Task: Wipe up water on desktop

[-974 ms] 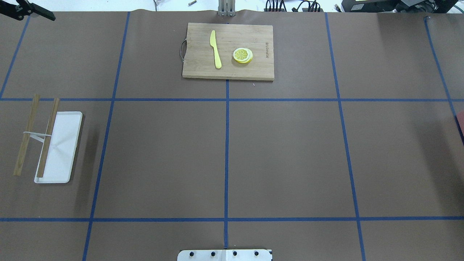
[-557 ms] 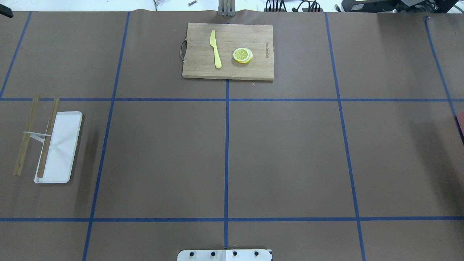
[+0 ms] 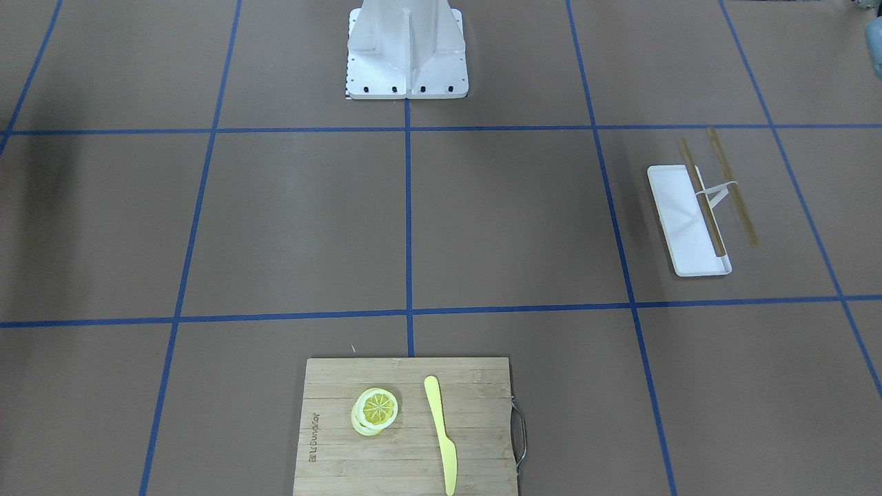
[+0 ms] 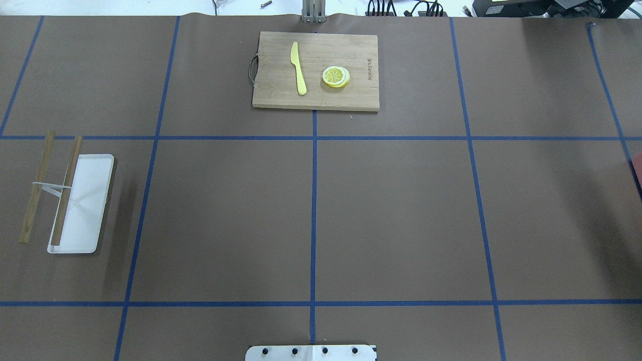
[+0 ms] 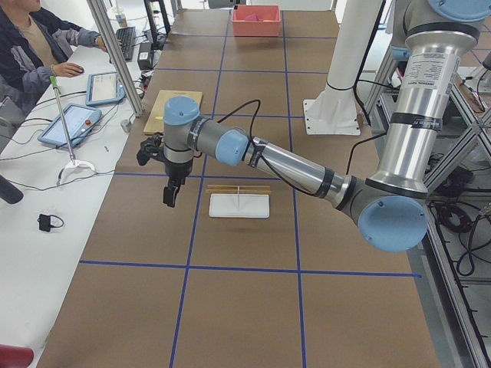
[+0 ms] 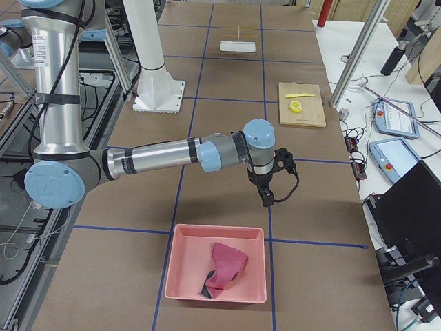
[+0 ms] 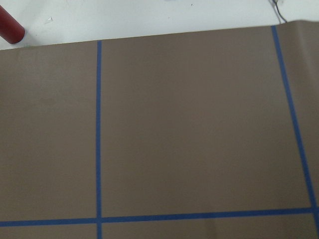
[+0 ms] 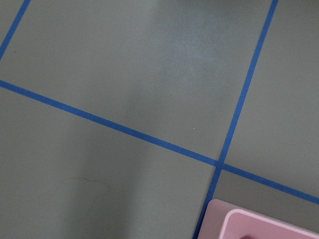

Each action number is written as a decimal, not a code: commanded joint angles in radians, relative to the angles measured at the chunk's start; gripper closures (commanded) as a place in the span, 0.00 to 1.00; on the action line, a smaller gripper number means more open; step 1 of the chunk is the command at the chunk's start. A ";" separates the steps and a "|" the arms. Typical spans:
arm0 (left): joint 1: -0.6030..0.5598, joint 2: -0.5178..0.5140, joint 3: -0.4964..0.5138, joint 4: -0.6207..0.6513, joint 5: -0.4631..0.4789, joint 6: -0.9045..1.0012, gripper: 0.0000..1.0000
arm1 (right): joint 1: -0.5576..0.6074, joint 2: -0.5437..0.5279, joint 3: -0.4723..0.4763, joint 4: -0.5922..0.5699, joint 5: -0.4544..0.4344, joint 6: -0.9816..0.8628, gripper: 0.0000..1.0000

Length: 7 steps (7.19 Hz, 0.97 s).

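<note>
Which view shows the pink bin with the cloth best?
Exterior right: the whole pink bin and the crumpled cloth inside lie close. Exterior left shows it small and far; the right wrist view only a corner; overhead a sliver at the edge.

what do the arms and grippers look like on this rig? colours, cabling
Left arm and right arm: silver tubes, light-blue joint caps, thin black bands on the links. Left gripper and right gripper: black, narrow. A black cable loops off each wrist.
</note>
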 commanded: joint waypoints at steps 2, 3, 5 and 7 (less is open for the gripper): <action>-0.026 0.192 -0.026 0.002 -0.091 0.163 0.02 | -0.009 0.016 -0.023 -0.017 -0.001 0.002 0.00; -0.027 0.241 -0.035 -0.003 -0.096 0.167 0.02 | -0.009 0.022 -0.023 -0.020 -0.003 0.002 0.00; -0.032 0.252 -0.041 0.005 -0.140 0.161 0.02 | -0.009 0.021 -0.042 -0.021 -0.001 0.002 0.00; -0.034 0.261 -0.055 0.009 -0.148 0.161 0.02 | -0.009 0.021 -0.054 -0.021 0.001 0.002 0.00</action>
